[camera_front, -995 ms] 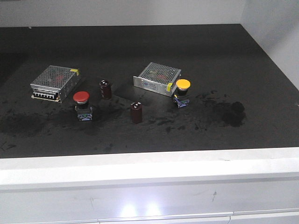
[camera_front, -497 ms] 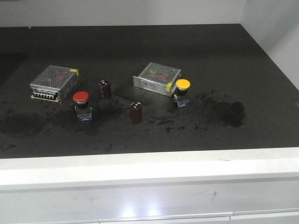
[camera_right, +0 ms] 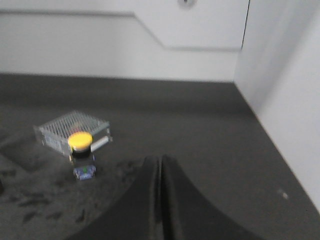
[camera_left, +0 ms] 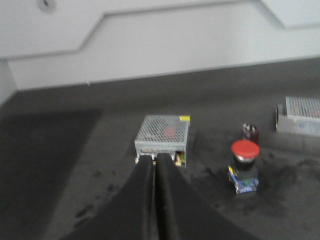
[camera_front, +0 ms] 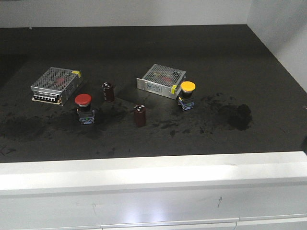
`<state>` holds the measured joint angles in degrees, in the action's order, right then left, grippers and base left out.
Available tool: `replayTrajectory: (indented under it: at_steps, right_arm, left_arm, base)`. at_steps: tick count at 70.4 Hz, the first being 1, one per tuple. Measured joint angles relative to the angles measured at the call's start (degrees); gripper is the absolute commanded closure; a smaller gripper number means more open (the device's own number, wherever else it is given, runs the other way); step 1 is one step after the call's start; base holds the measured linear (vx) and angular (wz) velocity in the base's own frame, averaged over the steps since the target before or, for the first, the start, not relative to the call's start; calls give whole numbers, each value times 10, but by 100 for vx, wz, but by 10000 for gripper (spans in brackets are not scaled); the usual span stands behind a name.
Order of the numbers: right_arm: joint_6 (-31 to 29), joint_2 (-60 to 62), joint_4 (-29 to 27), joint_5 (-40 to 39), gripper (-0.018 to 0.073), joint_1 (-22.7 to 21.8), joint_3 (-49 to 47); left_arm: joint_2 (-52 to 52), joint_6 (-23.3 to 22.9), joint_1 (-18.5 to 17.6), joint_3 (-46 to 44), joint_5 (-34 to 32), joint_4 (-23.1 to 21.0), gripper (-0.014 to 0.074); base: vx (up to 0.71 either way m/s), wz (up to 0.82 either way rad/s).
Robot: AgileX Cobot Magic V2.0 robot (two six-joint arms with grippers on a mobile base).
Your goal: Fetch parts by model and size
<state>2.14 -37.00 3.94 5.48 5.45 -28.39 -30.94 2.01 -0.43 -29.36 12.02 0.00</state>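
Two parts stand upright on the dark table. The red-capped push-button (camera_front: 83, 107) (camera_left: 244, 165) is left of centre, and the yellow-capped push-button (camera_front: 187, 94) (camera_right: 81, 153) is right of centre, beside a metal box. My left gripper (camera_left: 154, 161) is shut and empty; its tips point at the left metal box, with the red button to its right. My right gripper (camera_right: 161, 160) is also shut and empty, over bare table to the right of the yellow button. Neither gripper shows in the front view.
Two silver perforated-metal boxes (camera_front: 57, 85) (camera_front: 161, 80) lie behind the buttons. Two dark brown cylinders (camera_front: 108, 91) (camera_front: 139, 115) stand between them. A white wall (camera_right: 285, 90) rises along the table's right side, and a white ledge (camera_front: 153, 170) runs along the front.
The objects have not moved. The dark shadow patch at the right of the table has not moved either.
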Motion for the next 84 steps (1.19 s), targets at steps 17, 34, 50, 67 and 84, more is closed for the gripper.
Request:
replayTrajectory:
  at_steps: [17, 34, 50, 67, 84]
  right_arm:
    - [0, -85, 0, 42, 569, 0, -6]
    - [0, -120, 0, 40, 559, 0, -7]
    - [0, -137, 0, 60, 385, 0, -8]
    - [0, -151, 0, 60, 92, 0, -8]
    - [0, -151, 0, 60, 52, 0, -8]
  left_arm:
    - [-65, 0, -1, -4, 1, 0, 603]
    - [-70, 0, -1, -4, 1, 0, 595]
    - [-70, 0, -1, -4, 26, 0, 484]
    - [-70, 0, -1, -4, 47, 0, 162]
    - [-70, 0, -1, -4, 47, 0, 73]
  base:
    - [0, 0]
    - [0, 0]
    - [0, 0]
    - [0, 0]
    - [0, 0]
